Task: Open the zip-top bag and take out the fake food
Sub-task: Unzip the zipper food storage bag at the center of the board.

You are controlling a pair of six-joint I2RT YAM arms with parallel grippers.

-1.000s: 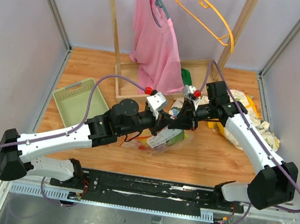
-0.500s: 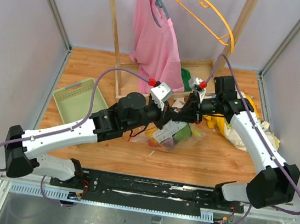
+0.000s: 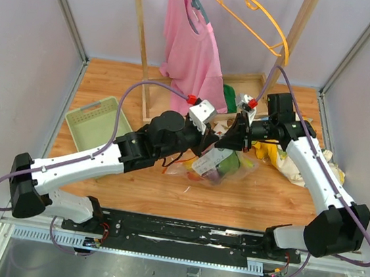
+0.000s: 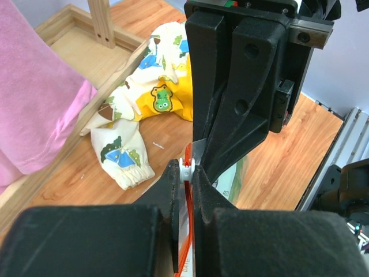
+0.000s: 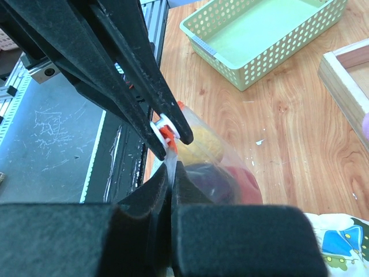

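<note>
zip-top bag (image 3: 225,172), from above: clear crinkly film, lumpy with its load, near mid-table, its mouth held up between the two pincers.
fake food (image 3: 228,162), from above: rounded green, purple and red lumps inside the bag; number unclear.
left gripper (image 3: 216,141), from above: clamped on the bag's mouth from 9 o'clock.
right gripper (image 3: 230,139), from above: clamped on the mouth from 3 o'clock, tips just beside the left's.
room, from above: one pale green tray (image 3: 73,118) at 9 o'clock of the bag, well apart; one rumpled dinosaur cloth (image 3: 309,151) at 3 o'clock; wooden rack (image 3: 139,30) at 12 o'clock with one pink shirt (image 3: 190,50) and two hangers; bare boards at 6 o'clock.
left wrist, own pincer (image 4: 184,173): black fingers pinched on the orange zipper strip (image 4: 185,248), white slider (image 4: 186,166) at the tips.
left wrist, ahead: blocky right gripper at 12 o'clock, meeting the slider; soft cloth at 11 o'clock.
right wrist, own pincer (image 5: 172,173): closed on the bag's thin clear edge.
right wrist, ahead: left gripper's two slim fingers from 11 o'clock, slider between them.
right wrist, food: three pieces show, yellow, dark purple, red.
right wrist, tray: one, hole-dotted walls, at 1 o'clock.
</note>
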